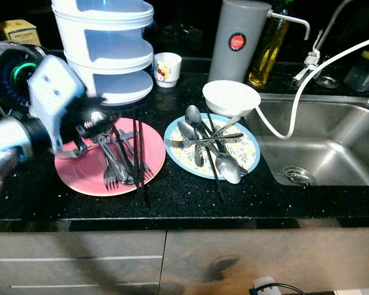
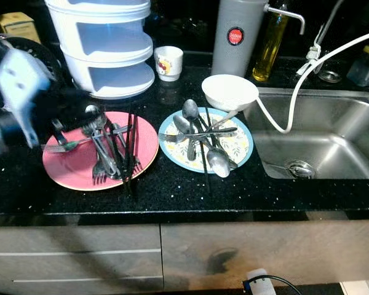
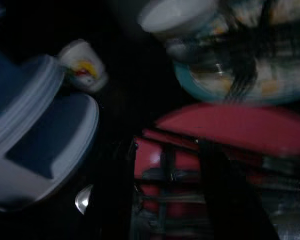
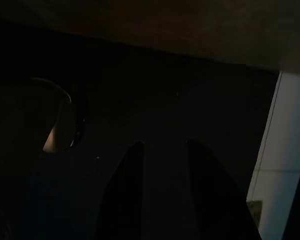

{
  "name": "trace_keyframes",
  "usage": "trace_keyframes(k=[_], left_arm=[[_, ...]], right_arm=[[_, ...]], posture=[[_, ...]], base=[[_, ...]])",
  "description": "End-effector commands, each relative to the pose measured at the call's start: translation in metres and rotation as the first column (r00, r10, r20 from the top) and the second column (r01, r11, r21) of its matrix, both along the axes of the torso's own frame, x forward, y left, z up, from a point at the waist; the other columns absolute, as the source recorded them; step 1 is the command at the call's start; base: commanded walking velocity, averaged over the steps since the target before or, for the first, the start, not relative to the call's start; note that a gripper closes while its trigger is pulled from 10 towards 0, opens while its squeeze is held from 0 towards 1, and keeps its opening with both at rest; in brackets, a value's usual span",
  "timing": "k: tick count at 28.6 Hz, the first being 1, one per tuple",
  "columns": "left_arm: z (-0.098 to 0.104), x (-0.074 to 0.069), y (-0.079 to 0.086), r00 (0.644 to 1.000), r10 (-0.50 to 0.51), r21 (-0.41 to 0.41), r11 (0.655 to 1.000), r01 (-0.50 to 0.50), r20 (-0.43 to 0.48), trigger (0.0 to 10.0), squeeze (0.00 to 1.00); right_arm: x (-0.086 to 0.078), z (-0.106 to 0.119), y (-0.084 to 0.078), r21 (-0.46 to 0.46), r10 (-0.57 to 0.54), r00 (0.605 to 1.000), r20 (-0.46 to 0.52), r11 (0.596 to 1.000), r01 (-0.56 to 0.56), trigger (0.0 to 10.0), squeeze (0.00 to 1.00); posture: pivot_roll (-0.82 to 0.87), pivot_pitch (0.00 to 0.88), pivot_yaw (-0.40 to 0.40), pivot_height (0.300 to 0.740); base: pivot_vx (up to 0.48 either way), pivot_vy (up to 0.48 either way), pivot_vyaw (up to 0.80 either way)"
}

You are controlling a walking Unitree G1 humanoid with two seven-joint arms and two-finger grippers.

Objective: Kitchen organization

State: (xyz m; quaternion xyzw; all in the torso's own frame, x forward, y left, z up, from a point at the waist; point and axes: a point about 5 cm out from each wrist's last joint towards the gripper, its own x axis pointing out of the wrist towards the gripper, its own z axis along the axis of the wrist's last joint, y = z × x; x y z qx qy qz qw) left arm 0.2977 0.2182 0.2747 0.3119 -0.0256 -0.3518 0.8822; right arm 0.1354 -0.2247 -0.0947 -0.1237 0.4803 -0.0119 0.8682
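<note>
Cutlery (image 1: 120,157), thin shiny metal forks and dark chopsticks, lies heaped on a round pink plate (image 1: 80,175) on the speckled black counter (image 1: 190,196). Left gripper (image 3: 167,195) hovers over that plate's far-left edge, black fingers parted. Right gripper (image 4: 162,192) hangs in shadow, fingers apart.

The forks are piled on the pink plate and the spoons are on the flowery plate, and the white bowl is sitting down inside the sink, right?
Not quite. The white bowl is not in the sink; the left eye view shows it on the black counter, at the far edge of the flowery plate, beside the sink. The rest is partly right: forks on the pink plate, spoons and a fork on the flowery one.
</note>
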Motion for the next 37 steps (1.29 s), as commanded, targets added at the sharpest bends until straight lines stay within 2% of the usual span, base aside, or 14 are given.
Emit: trace_keyframes(k=[1,7,10,15,18,20,21,25,26,28,30,32,34,37], left_arm=[[0.005,0.002,0.003,0.999,-0.046,0.117,0.992,0.043,0.025,10.0,0.00],[0.008,0.026,-0.003,0.993,-0.119,0.224,0.968,0.116,0.004,10.0,0.00],[0.004,0.036,-0.009,0.989,-0.144,0.268,0.953,0.144,-0.021,10.0,0.00],[-0.002,0.049,-0.018,0.973,-0.230,0.451,0.870,0.199,0.015,10.0,0.00],[-0.002,0.054,-0.024,0.963,-0.265,0.500,0.840,0.210,0.041,10.0,0.00],[-0.002,0.054,-0.024,0.963,-0.265,0.500,0.840,0.210,0.041,10.0,0.00],[-0.002,0.056,-0.027,0.956,-0.290,0.536,0.816,0.217,0.054,10.0,0.00],[-0.002,0.056,-0.030,0.935,-0.348,0.612,0.753,0.240,0.062,10.0,0.00],[0.000,0.055,-0.030,0.926,-0.371,0.655,0.717,0.236,0.072,10.0,0.00],[0.000,0.055,-0.030,0.926,-0.371,0.655,0.717,0.236,0.072,10.0,0.00],[0.007,0.055,-0.028,0.912,-0.396,0.700,0.682,0.213,0.107,10.0,0.00],[0.011,0.056,-0.027,0.904,-0.409,0.714,0.670,0.204,0.126,10.0,0.00],[0.011,0.056,-0.027,0.904,-0.409,0.714,0.670,0.204,0.126,10.0,0.00],[0.011,0.057,-0.026,0.887,-0.443,0.754,0.626,0.201,0.131,10.0,0.00]], right_arm=[[-0.005,0.000,-0.006,0.008,-0.080,0.997,0.010,0.997,0.080,10.0,0.00],[-0.025,0.005,-0.047,0.057,-0.587,0.805,0.087,0.809,0.585,10.0,0.00],[-0.053,0.015,-0.086,0.017,-0.842,0.509,0.177,0.520,0.854,10.0,0.00],[-0.039,0.076,-0.164,-0.053,-0.751,0.347,0.562,0.386,0.921,10.0,0.00],[-0.020,0.117,-0.193,0.000,-0.661,0.234,0.713,0.334,0.943,10.0,0.00],[-0.020,0.117,-0.193,0.000,-0.661,0.234,0.713,0.334,0.943,10.0,0.00],[-0.008,0.143,-0.208,0.055,-0.601,0.159,0.783,0.321,0.946,10.0,0.00],[0.028,0.209,-0.222,0.105,-0.392,0.076,0.917,0.420,0.902,10.0,0.00],[0.058,0.251,-0.215,0.100,-0.252,0.053,0.966,0.557,0.824,10.0,0.00],[0.058,0.251,-0.215,0.100,-0.252,0.053,0.966,0.557,0.824,10.0,0.00],[0.099,0.320,-0.185,0.044,-0.033,-0.029,0.999,0.754,0.656,10.0,0.00],[0.117,0.350,-0.163,0.015,0.037,-0.087,0.996,0.843,0.538,10.0,0.00],[0.117,0.350,-0.163,0.015,0.037,-0.087,0.996,0.843,0.538,10.0,0.00],[0.143,0.377,-0.116,-0.063,0.099,-0.114,0.989,0.957,0.282,10.0,0.00]], posture=[[0.10,0.026,-0.048,0.740],[0.08,0.022,-0.031,0.740],[0.05,0.022,-0.019,0.740],[0.02,0.018,-0.003,0.740],[0.01,0.012,-0.002,0.740],[0.01,0.012,-0.002,0.740],[0.01,0.012,-0.002,0.740],[0.01,0.012,-0.002,0.740],[0.01,0.012,-0.002,0.740],[0.01,0.012,-0.002,0.740],[0.01,0.010,-0.014,0.740],[0.02,0.009,-0.021,0.740],[0.02,0.009,-0.021,0.740],[0.03,0.011,-0.032,0.740]], base=[[0.000,0.000,0.00],[0.000,0.000,0.00],[0.000,0.000,0.00],[0.000,0.000,0.00],[0.000,0.000,0.00],[0.000,0.000,0.00],[0.000,0.000,0.00],[0.000,0.000,0.00],[0.000,0.000,0.00],[0.000,0.000,0.00],[0.000,0.000,0.00],[0.000,0.000,0.00],[0.000,0.000,0.00],[0.000,0.000,0.00]])
